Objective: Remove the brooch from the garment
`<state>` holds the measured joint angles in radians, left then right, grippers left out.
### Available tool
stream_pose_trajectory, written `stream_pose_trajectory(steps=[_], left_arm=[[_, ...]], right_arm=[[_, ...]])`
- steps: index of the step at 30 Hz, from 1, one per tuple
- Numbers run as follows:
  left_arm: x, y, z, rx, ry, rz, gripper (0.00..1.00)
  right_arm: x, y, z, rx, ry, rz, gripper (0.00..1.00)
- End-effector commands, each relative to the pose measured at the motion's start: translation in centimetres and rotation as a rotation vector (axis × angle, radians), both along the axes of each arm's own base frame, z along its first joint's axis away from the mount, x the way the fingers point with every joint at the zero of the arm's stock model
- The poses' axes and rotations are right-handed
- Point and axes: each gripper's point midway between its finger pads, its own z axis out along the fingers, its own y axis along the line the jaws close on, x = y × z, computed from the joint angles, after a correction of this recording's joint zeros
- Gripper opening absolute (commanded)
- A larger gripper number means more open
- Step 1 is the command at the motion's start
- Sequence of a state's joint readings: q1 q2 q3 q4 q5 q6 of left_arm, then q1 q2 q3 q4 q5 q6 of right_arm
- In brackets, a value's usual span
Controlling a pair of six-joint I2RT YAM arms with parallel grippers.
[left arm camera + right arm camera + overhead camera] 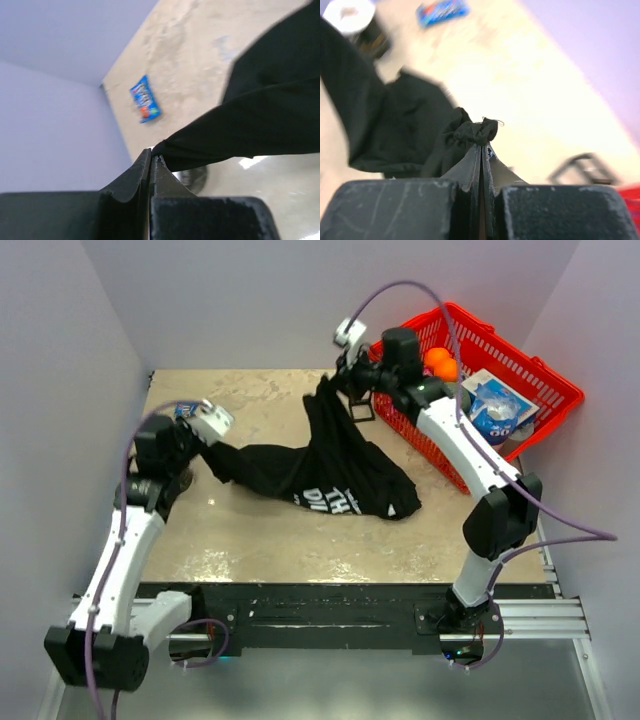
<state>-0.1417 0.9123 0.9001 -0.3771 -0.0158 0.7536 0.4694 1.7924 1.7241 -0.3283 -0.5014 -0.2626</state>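
The garment (330, 465), a black T-shirt with white lettering (335, 502), is stretched between both grippers above the tan table. My left gripper (203, 443) is shut on the shirt's left corner; the left wrist view shows the jaws closed on a fold of black cloth (240, 130). My right gripper (337, 383) is shut on a bunched bit of the shirt's far edge (475, 131) and holds it raised. The brooch does not show in any view.
A red basket (545, 390) at the back right holds orange balls (440, 362) and a blue-white bag (497, 405). A black wire cube frame (362, 410) stands beside it. A blue snack packet (145, 98) lies at the back left. A round grey tin (194, 179) peeks out under the shirt.
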Motion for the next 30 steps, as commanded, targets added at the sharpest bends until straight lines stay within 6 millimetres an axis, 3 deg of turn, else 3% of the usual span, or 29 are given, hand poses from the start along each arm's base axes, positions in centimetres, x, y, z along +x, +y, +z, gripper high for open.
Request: stream_pose_trajectory(steps=[1,2,3,5,6,8,9,11,12,14,19,20,21,23,26,30], left_arm=[[5.2,7.5,14.2,0.0,-0.346,0.267,0.0],[6.5,10.2,14.6,-0.01,-0.337,0.333,0.0],[6.6,10.9,19.1,-0.057,-0.428,0.346,0.0],[8.0,12.7,20.8,-0.08,-0.451,0.366,0.0],[7.7,12.9,23.8,-0.086,-0.514,0.362,0.0],[8.5,13.1,25.3,-0.09,-0.542,0.35,0.0],[8.2,12.4,27.5,-0.102,-0.589,0.312,0.0],[8.3,11.9,29.2,-0.115,-0.627,0.286,0.0],[7.8,11.5,31.1,-0.127,-0.67,0.266,0.0],[7.2,11.1,32.8,-0.134,-0.705,0.25,0.0],[3.5,9.2,36.5,-0.139,-0.81,0.179,0.0],[1.8,8.8,38.0,-0.134,-0.848,0.167,0.0],[0.9,8.6,38.8,-0.131,-0.868,0.167,0.0],[-1.3,8.1,40.4,-0.098,-0.895,0.157,0.0],[-4.1,7.4,41.0,-0.039,-0.922,0.145,0.0],[-8.0,6.8,42.9,-0.009,-0.999,0.145,0.0]], right_arm=[[3.6,-5.8,13.9,0.146,-0.266,-0.183,0.0],[4.8,-8.2,15.4,0.171,-0.279,-0.244,0.0],[4.9,-9.0,18.4,0.213,-0.327,-0.265,0.0],[5.1,-10.7,21.0,0.223,-0.393,-0.301,0.0],[4.4,-11.3,23.4,0.226,-0.46,-0.308,0.0],[3.6,-12.0,25.6,0.224,-0.521,-0.32,0.0],[3.1,-12.6,27.1,0.22,-0.571,-0.338,0.0],[1.8,-13.6,29.5,0.232,-0.638,-0.372,0.0],[1.3,-14.1,30.6,0.23,-0.678,-0.389,0.0],[-0.2,-15.2,32.4,0.227,-0.729,-0.422,0.0],[-3.7,-16.1,34.5,0.164,-0.856,-0.394,0.0],[-6.3,-16.6,36.2,0.182,-0.914,-0.386,0.0],[-6.5,-16.6,36.3,0.186,-0.944,-0.383,0.0],[-8.9,-16.8,37.8,0.218,-0.982,-0.365,0.0],[-11.3,-17.4,39.3,0.268,-1.008,-0.367,0.0],[-16.8,-18.8,42.4,0.331,-1.079,-0.372,0.0]])
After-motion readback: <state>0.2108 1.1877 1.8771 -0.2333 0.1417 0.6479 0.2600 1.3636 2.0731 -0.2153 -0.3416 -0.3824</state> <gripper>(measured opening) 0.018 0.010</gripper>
